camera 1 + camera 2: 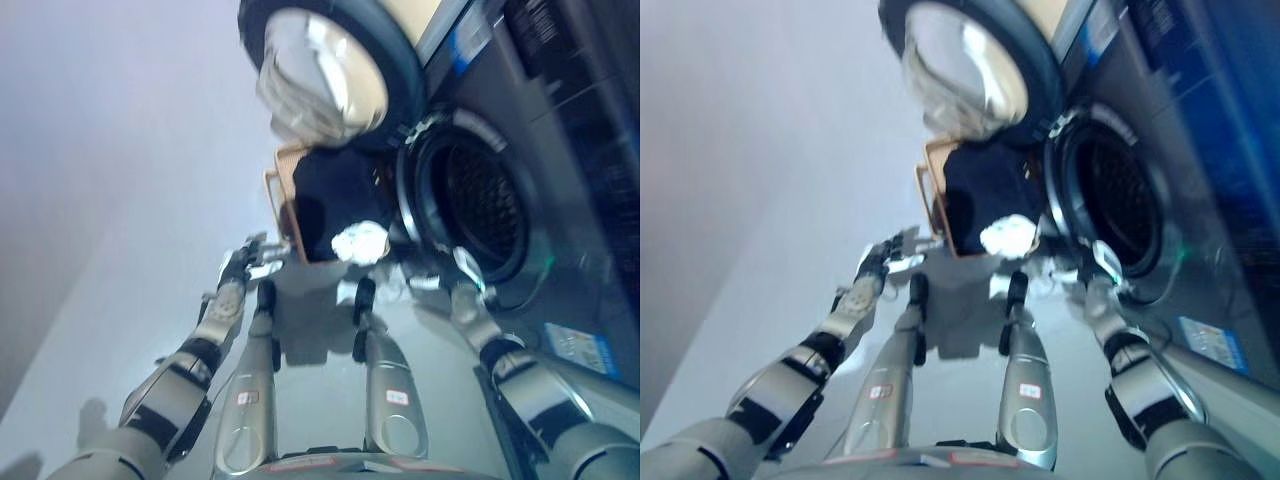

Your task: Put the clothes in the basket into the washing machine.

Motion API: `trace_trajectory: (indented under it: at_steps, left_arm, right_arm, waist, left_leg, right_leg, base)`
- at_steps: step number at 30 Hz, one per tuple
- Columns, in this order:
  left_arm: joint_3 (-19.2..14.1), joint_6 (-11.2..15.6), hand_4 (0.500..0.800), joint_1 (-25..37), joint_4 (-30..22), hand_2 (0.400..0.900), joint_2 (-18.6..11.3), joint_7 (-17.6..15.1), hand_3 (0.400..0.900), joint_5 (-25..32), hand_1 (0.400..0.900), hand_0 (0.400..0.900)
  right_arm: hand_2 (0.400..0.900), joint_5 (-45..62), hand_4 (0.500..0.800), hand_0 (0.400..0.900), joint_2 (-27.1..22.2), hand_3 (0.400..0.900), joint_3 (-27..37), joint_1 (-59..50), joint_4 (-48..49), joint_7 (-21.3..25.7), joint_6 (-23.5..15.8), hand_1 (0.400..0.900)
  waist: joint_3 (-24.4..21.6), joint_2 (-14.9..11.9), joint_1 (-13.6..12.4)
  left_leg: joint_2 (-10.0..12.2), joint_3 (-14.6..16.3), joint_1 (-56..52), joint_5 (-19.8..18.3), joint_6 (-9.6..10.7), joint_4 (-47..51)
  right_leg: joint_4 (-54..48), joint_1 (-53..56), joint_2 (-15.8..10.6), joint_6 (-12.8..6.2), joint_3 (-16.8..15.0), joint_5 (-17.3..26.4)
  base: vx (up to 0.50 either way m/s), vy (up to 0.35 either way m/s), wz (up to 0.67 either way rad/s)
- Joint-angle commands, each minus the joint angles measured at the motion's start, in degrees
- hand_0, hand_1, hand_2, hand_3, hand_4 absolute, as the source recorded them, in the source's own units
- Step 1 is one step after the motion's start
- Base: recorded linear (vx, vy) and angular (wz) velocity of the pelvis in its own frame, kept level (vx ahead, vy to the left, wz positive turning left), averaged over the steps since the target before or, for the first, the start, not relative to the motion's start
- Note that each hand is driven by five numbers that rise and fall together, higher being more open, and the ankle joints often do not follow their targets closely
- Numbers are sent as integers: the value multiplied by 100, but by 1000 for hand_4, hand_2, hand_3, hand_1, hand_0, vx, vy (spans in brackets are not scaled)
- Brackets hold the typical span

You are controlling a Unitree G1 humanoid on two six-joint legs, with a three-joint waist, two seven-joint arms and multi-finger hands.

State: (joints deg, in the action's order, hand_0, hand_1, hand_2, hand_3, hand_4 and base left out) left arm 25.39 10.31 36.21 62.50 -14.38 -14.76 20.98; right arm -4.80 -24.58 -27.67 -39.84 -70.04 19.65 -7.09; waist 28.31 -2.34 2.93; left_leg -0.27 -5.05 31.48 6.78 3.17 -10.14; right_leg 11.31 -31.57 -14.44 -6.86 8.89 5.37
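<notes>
Left eye view: left hand (243, 262), fingers loosely spread, hovers just left of the tan basket (283, 205). Dark clothes (335, 195) and a white garment (360, 242) fill it. Right hand (462, 282), fingers relaxed, sits below the washing machine's (560, 160) open drum (480, 205).

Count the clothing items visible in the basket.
2 show: a dark garment filling most of the basket, and a white piece at its near edge by the washing machine. More may lie hidden underneath.
</notes>
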Motion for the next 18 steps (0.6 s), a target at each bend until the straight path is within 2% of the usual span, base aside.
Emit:
trace_trajectory:
  at_steps: [1,4,10,18]
  left_arm:
    - [-124,382,800,70,-204,900,-225,-289,900,87,900,900]
    - [-81,380,800,162,-163,900,-168,-362,900,136,900,900]
    - [-101,417,800,303,-165,900,-238,-434,900,215,900,900]
    - [-63,587,800,366,-924,900,-253,-595,900,471,900,900]
  right_arm:
    - [900,-409,800,900,-237,900,-212,110,-24,484,9,900]
    - [900,-608,800,900,-248,900,-378,-318,-179,738,90,900]
    - [900,-735,800,900,-346,900,-457,-835,-375,935,193,900]
    - [900,-580,800,900,-644,900,-370,-1384,-665,1158,296,900]
  waist:
    - [-199,-67,-140]
    - [-95,114,-267]
    - [-9,264,-425]
    - [147,503,-596]
  left_leg:
    - [-134,-16,353,-781,227,-902]
    - [-215,-49,678,-814,231,-1040]
    - [-304,-47,1041,-797,221,-1091]
    - [-389,-65,1544,-843,168,-1346]
  right_leg:
    - [-399,50,-601,-468,-277,771]
    - [-239,-233,-677,-464,-270,732]
    - [-146,-574,-756,-491,-240,744]
    - [256,-1154,-799,-456,-310,603]
  base:
    - [-14,15,17]
    - [-11,21,17]
    - [-16,23,9]
    - [-2,12,4]
